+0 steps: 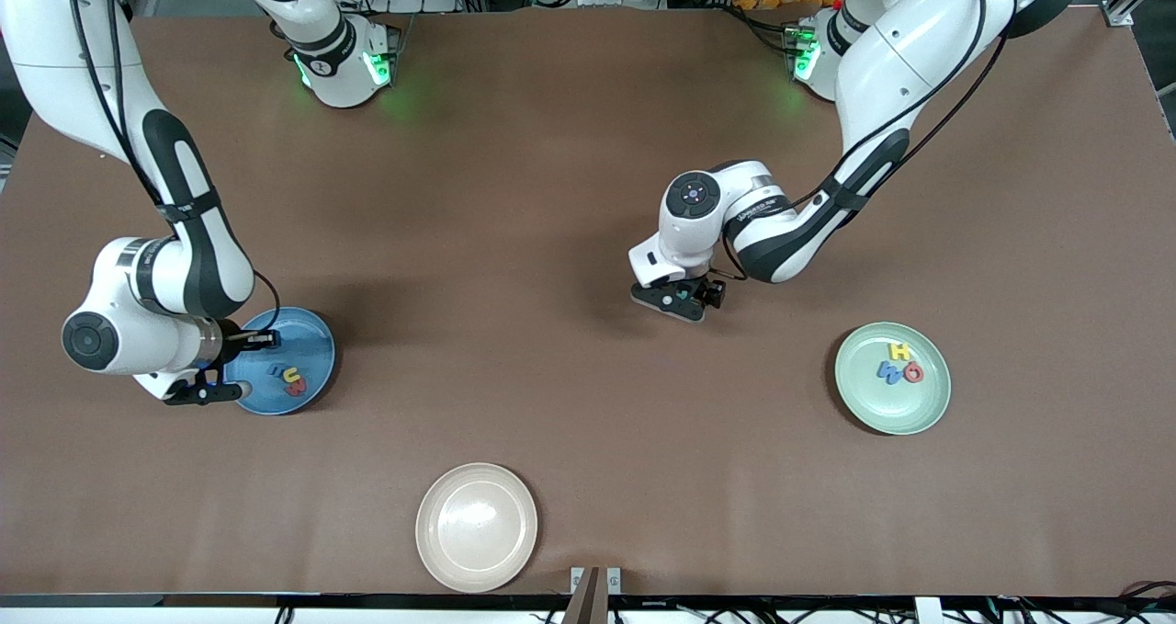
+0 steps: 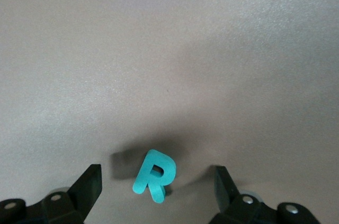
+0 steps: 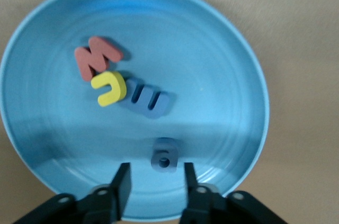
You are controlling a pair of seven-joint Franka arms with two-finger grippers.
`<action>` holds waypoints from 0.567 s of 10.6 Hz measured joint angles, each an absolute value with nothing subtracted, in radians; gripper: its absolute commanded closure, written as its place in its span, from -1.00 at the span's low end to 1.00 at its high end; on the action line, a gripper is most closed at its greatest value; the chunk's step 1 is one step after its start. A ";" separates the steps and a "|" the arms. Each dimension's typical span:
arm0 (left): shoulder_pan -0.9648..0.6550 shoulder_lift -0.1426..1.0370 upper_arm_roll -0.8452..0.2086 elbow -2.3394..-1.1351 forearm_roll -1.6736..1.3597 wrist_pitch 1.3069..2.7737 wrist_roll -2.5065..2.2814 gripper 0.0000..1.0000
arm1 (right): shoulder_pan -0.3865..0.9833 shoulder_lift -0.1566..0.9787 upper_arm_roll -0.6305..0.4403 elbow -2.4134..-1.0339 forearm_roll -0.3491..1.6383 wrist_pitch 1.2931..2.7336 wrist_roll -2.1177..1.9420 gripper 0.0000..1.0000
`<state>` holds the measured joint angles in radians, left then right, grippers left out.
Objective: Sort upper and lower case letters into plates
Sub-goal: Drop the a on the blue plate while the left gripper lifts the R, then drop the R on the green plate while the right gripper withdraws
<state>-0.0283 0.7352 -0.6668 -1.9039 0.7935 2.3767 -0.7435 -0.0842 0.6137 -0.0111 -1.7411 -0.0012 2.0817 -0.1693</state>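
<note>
A teal letter R lies flat on the brown table between the spread fingers of my left gripper, which is open and low over the table's middle. My right gripper is open over the blue plate, at the rim toward the right arm's end. A small blue letter lies in that plate just off its fingertips, apart from them. A red letter, a yellow letter and a blue letter lie together in the same plate. The mint green plate holds a yellow H, a blue letter and a red letter.
A beige plate with nothing in it sits near the table's front edge, between the two coloured plates. The blue plate is toward the right arm's end, the mint one toward the left arm's end.
</note>
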 measured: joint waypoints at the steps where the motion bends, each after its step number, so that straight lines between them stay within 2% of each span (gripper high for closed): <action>1: -0.028 0.735 -0.667 -1.904 0.793 2.377 -0.744 -0.56 | -0.084 0.613 -0.009 -1.740 -0.001 2.069 -0.170 -1.00; 3: -0.028 0.735 -0.667 -1.904 0.793 2.377 -0.744 -0.39 | -0.084 0.608 -0.006 -1.728 -0.001 2.051 -0.170 -1.00; 4: -0.027 0.735 -0.666 -1.904 0.791 2.377 -0.744 -0.17 | -0.084 0.604 -0.004 -1.711 -0.001 2.036 -0.170 -1.00; 6: -0.025 0.735 -0.667 -1.902 0.786 2.382 -0.744 0.84 | -0.084 0.590 -0.002 -1.684 -0.001 2.024 -0.170 -1.00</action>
<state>-0.0254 0.7350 -0.6666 -1.9022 0.7864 2.3816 -0.7436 -0.0837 0.5895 -0.0023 -1.6842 -0.0012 2.0242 -0.1698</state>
